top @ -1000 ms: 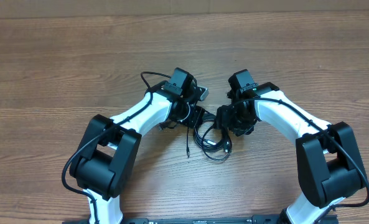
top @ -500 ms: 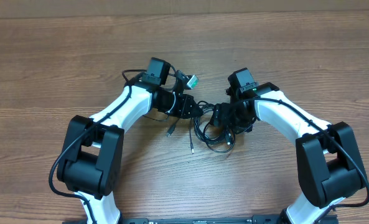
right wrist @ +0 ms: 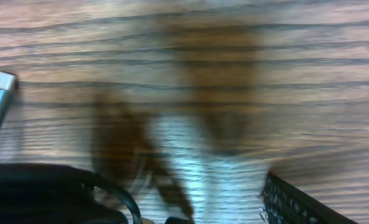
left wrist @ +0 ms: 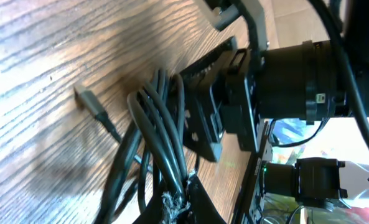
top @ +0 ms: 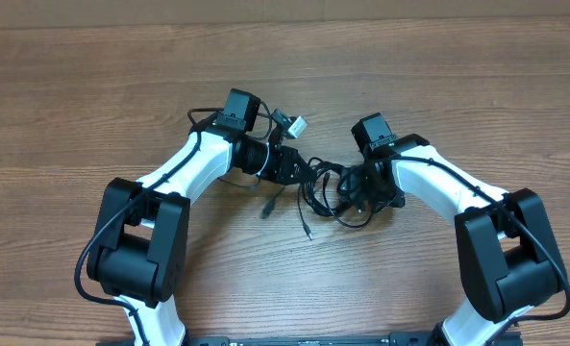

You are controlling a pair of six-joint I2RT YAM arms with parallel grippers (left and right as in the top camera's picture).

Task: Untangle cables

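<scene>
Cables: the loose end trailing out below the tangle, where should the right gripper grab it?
Probably the straight stretch just behind its plug, from above, jaws across the cord: it lies flat on the table, apart from the cable bunch.

The left arm (top: 184,169) and right arm (top: 445,185) have white link shells, black joint housings and thin black wiring.

The right wrist view is blurred, and the bottom edge cuts off the right tool's fingers (right wrist: 296,202). Overhead, the cables (top: 334,197) bunch loosely enough to tell strands apart.
</scene>
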